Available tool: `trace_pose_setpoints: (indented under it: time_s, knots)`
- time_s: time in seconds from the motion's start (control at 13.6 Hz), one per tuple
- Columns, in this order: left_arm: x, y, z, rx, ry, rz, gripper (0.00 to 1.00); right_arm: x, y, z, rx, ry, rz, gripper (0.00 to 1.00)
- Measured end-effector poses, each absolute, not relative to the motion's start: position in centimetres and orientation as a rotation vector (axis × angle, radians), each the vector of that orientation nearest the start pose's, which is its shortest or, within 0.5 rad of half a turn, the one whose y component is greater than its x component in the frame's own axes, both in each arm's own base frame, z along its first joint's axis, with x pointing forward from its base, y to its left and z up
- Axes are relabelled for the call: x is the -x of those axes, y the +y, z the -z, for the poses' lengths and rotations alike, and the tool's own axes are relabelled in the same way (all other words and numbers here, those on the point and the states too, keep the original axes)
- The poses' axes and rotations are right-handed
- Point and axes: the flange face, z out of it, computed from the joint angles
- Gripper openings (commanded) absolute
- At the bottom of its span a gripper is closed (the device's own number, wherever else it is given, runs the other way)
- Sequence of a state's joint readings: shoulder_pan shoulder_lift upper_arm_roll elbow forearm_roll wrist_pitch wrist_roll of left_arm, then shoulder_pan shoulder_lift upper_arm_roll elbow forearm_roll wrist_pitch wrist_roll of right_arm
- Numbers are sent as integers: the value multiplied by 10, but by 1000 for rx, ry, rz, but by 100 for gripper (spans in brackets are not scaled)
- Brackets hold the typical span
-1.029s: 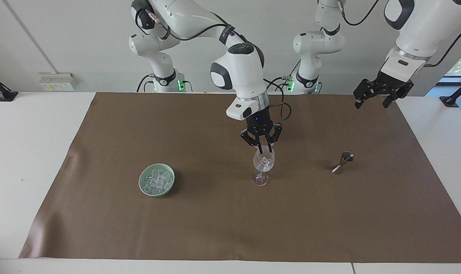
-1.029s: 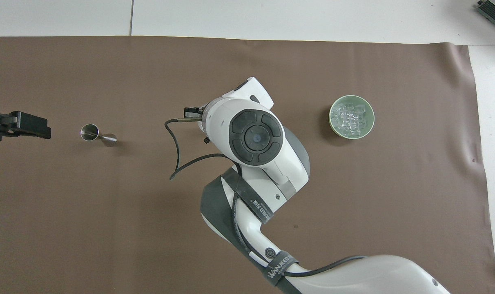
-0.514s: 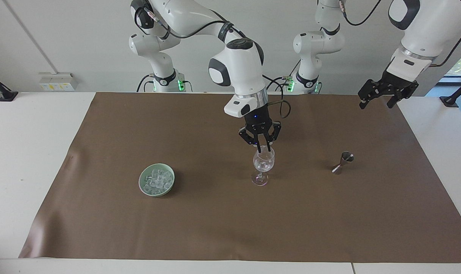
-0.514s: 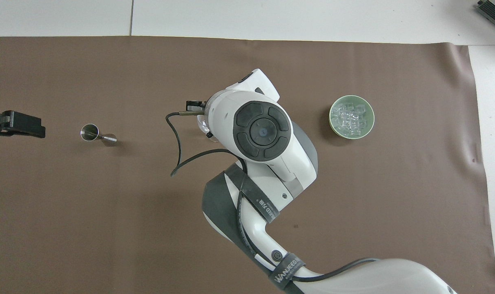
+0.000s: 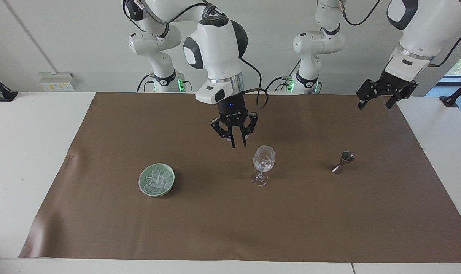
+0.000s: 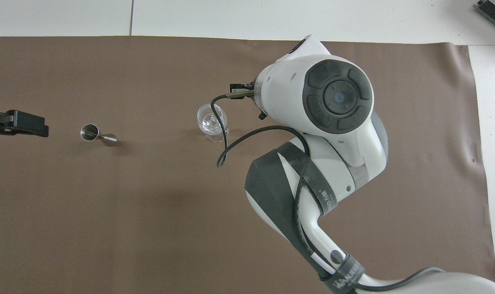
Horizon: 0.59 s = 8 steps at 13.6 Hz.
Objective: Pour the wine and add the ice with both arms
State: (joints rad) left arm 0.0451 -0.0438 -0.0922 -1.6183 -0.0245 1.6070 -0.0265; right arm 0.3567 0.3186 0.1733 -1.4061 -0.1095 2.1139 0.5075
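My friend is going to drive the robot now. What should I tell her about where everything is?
Right gripper: up in the air over the mat between the green bowl and the wine glass, holding nothing, fingertips close together.
Left gripper: open, waiting above the mat's edge at its own end.
The wine glass stands mid-mat with some ice in it. More ice sits in the green bowl. The metal jigger stands beside the glass, toward the left arm's end.
Done: some ice added. Left: perhaps more ice; no wine is clearly visible in the glass.
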Motion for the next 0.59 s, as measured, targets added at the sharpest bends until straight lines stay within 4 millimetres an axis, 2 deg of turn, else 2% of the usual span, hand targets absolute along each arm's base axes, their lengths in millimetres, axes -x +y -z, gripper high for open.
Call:
trace_pose_setpoints:
  time_s: [0.15,0.29,0.44,0.59]
  knots:
    - [-544,-32,-630,3164,38,55,100,-612,296,-577,2976,-62,505,47]
    - [-544,-33,-630,3164,43,58,100,-613,259,-590,3024,-52,444,56]
    - [-544,-34,-633,3164,45,72,100,-607,219,-608,3077,-46,374,56]
    - [-541,-34,-640,3163,45,96,100,-594,177,-629,3126,-66,299,64]
